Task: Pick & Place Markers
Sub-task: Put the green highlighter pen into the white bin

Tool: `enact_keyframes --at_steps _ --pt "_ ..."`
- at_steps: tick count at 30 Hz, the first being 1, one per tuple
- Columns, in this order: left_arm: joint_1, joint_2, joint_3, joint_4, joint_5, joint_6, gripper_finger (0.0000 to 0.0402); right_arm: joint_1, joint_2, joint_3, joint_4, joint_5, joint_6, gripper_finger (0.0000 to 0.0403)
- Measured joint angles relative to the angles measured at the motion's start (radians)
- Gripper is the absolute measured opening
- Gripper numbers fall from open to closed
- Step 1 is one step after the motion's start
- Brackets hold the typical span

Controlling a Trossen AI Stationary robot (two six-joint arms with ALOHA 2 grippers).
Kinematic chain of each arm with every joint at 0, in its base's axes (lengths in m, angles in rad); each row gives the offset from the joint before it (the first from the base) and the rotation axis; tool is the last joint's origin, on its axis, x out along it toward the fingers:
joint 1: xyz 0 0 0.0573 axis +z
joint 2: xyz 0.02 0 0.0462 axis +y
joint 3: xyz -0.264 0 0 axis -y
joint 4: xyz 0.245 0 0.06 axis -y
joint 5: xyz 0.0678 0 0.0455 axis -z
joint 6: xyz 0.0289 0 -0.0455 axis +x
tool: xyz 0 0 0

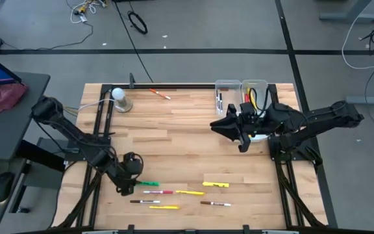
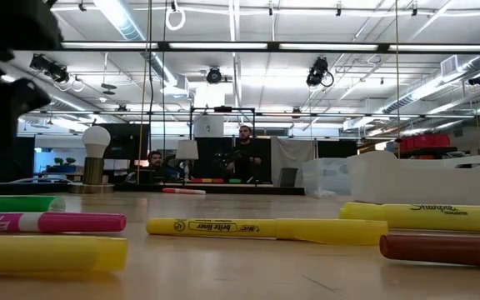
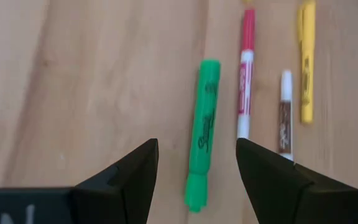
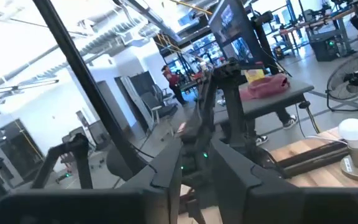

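Several markers lie flat on the wooden table near its front edge: a green highlighter [image 1: 147, 184], a pink-and-white pen [image 1: 158, 192], yellow ones [image 1: 215, 184] and brown-capped white ones [image 1: 214, 203]. My left gripper [image 1: 130, 175] hangs low over the green highlighter [image 3: 202, 140]. It is open, one finger [image 3: 135, 177] on each side of the marker's near end, not touching it. My right gripper [image 1: 221, 125] is raised beside the bins at the back right and points about level toward the table's left. It holds nothing, and only a narrow gap shows between its fingers [image 4: 166, 171].
Two clear bins [image 1: 226, 85] [image 1: 256, 83] with markers inside stand at the far right. A white ball on a grey base [image 1: 121, 99] and one red-and-white pen [image 1: 160, 95] sit at the far edge. A black rail [image 1: 174, 85] borders that edge. People show beyond the table [image 2: 244, 154].
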Motion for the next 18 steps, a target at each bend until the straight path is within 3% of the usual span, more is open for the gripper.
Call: enact_keyframes --at_steps 10,18 --pt "-0.048 0.000 -0.144 0.164 0.000 0.015 0.0222 0.029 -0.002 0.000 0.008 0.002 -0.043 0.0148" --pt "-0.059 0.022 -0.149 0.162 0.002 0.103 0.0222 0.041 -0.002 0.000 -0.047 0.002 -0.072 0.0152"
